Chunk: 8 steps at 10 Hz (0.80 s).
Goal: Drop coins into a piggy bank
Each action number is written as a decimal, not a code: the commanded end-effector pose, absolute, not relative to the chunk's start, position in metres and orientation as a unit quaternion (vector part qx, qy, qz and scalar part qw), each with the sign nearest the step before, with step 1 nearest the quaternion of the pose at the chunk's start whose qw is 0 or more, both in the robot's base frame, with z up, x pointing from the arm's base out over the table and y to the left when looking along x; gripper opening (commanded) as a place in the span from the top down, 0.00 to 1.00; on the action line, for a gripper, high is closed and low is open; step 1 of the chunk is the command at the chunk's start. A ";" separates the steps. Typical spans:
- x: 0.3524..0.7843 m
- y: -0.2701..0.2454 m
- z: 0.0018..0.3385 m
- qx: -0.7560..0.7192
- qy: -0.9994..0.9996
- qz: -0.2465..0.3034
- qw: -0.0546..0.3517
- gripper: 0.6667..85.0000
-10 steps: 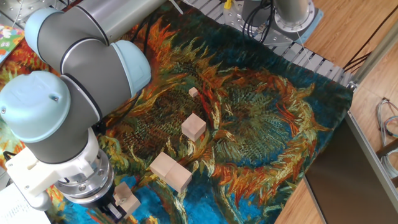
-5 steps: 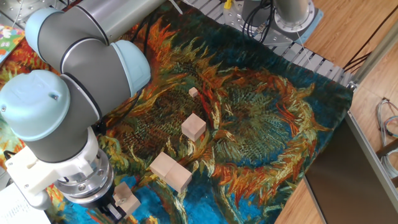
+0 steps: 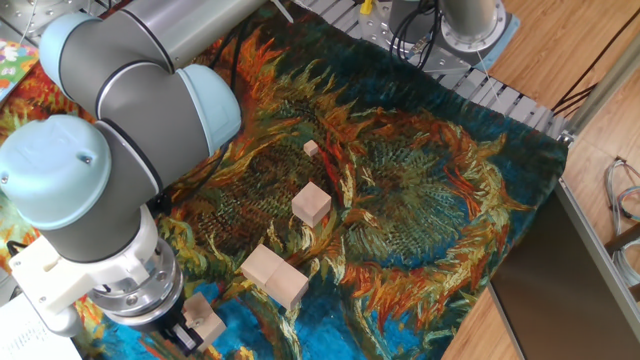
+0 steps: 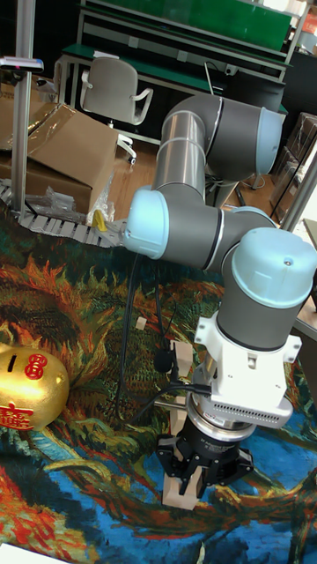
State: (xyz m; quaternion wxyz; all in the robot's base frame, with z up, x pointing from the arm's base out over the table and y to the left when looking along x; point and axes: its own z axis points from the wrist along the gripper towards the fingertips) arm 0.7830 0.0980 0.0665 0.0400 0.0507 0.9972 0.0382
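The gold piggy bank (image 4: 28, 388) with red characters sits on the sunflower-patterned cloth at the left edge of the tall fixed view. It does not show in the fixed view. My gripper (image 4: 201, 476) points down, low over the cloth, well to the right of the bank. In the fixed view the gripper (image 3: 186, 338) is at the bottom left, right beside a pale wooden block (image 3: 204, 318). Its black fingers are partly open and the pale block shows between them in the tall view. I cannot make out in either view whether there is a coin.
Other wooden blocks lie on the cloth: a long one (image 3: 275, 276), a cube (image 3: 312, 203) and a tiny one (image 3: 311, 148). The arm's big joints fill the left of the fixed view. A metal rail (image 3: 500, 95) borders the cloth's far edge.
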 end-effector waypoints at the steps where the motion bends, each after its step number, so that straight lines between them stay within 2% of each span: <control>1: 0.782 0.099 0.068 0.053 0.997 0.042 0.038 0.68; 8: 0.780 0.101 0.068 0.050 0.997 0.044 0.035 0.68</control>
